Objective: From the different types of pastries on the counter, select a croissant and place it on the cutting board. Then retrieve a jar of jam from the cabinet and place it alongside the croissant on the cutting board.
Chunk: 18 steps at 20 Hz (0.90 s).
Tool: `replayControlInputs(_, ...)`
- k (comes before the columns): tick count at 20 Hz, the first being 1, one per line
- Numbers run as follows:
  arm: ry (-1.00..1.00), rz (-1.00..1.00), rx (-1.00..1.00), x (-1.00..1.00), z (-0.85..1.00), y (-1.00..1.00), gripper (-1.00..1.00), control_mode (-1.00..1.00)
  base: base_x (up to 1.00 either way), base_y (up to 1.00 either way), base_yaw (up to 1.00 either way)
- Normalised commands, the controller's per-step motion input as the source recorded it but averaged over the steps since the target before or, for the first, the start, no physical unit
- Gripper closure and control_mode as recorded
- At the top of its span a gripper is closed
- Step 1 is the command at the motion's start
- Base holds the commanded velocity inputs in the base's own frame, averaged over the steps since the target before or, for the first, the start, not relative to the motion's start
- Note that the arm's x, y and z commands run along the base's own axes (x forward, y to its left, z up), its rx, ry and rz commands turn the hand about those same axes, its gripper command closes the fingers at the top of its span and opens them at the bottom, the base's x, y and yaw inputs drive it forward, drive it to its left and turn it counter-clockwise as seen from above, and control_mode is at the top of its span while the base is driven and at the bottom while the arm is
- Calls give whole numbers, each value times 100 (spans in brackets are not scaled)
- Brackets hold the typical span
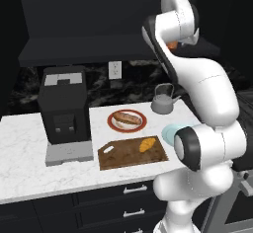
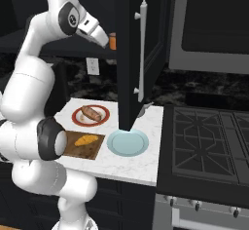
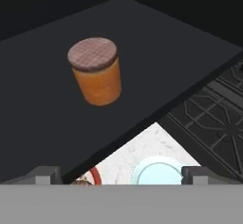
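Upper left of the hand view: jar of jam (image 3: pixel 96 71), a squat orange cylinder with a darker, woven-looking brown lid, upright on the flat matte black shelf of the cabinet (image 3: pixel 42 123). At bottom, gripper (image 3: pixel 116 174) spread wide, holding nothing (jar well apart from the fingertips). Left base view, centre: lumpy golden croissant (image 1: pixel 146 144) lying on the brown wooden cutting board (image 1: pixel 118 157), rectangular, with a handle hole, on the white marbled counter (image 1: pixel 24 163). Right: grey kettle (image 1: pixel 162 100).
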Motion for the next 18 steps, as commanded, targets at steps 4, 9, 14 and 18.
replayControlInputs(4,-8,7,0,46,5,-26,-100,-100,0,0,0)
replayControlInputs(9,-22,12,-1,42,3,-16,-100,-100,0,0,0)
replayControlInputs(14,-18,9,-8,5,0,-2,-100,-100,0,0,0)
replayControlInputs(18,-7,4,-8,0,0,0,-100,-100,0,0,0)
